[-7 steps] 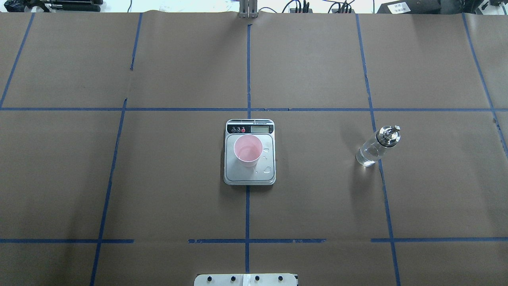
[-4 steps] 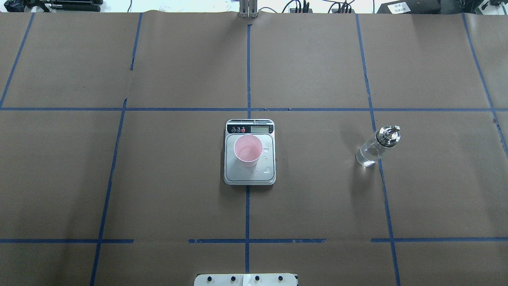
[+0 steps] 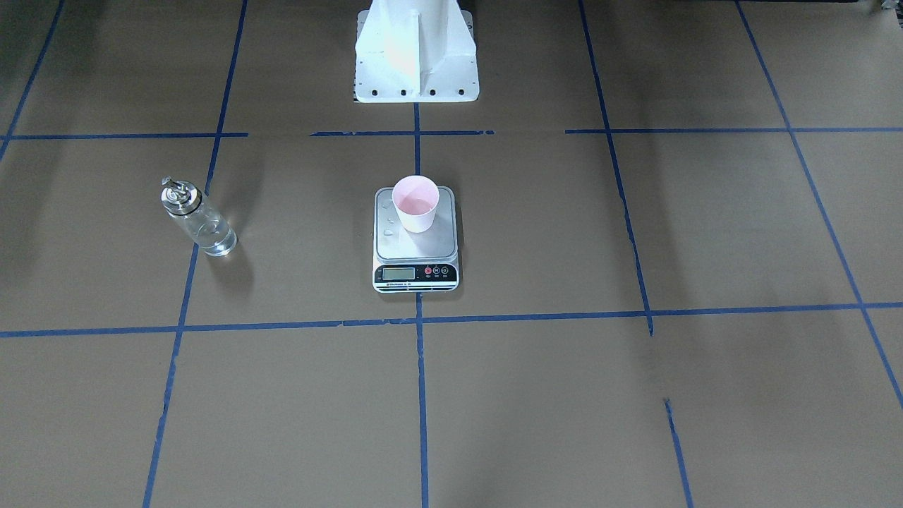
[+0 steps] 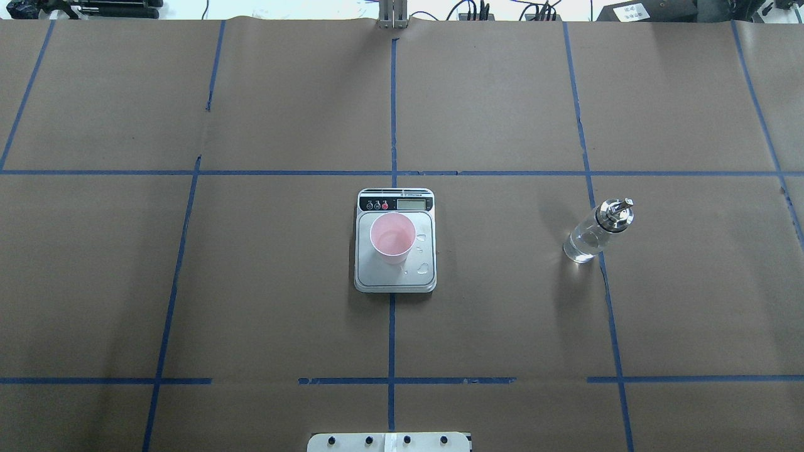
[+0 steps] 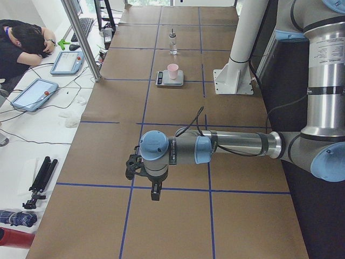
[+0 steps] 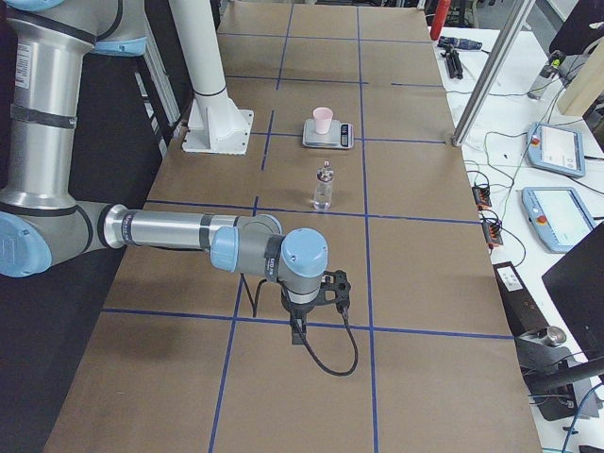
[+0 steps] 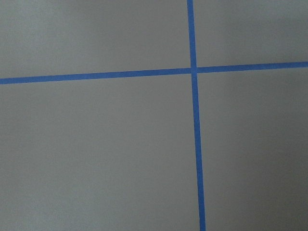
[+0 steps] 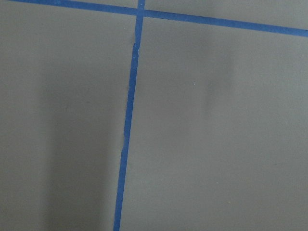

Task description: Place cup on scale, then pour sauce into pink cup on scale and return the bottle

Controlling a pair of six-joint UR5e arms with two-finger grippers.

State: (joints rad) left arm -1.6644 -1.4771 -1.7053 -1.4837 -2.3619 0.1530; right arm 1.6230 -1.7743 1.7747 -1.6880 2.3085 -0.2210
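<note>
The scale [image 4: 395,276] is sitting at the middle of the table [image 4: 502,301], and the cup [image 4: 392,237] is standing upright on its platform. The bottle [image 4: 587,238] is standing upright well apart on the robot's right, taller than the cup. Bare brown paper is lying between them and around each. The white pedestal [image 3: 416,49] is rising at the robot's edge. The left claw [image 5: 154,193] and right claw [image 6: 296,332] are hanging well above the table's ends.

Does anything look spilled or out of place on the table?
Yes: clear droplets lie on the scale beside the cup, on the side facing the bottle, so some liquid apparently missed. Cup and bottle stand upright.
</note>
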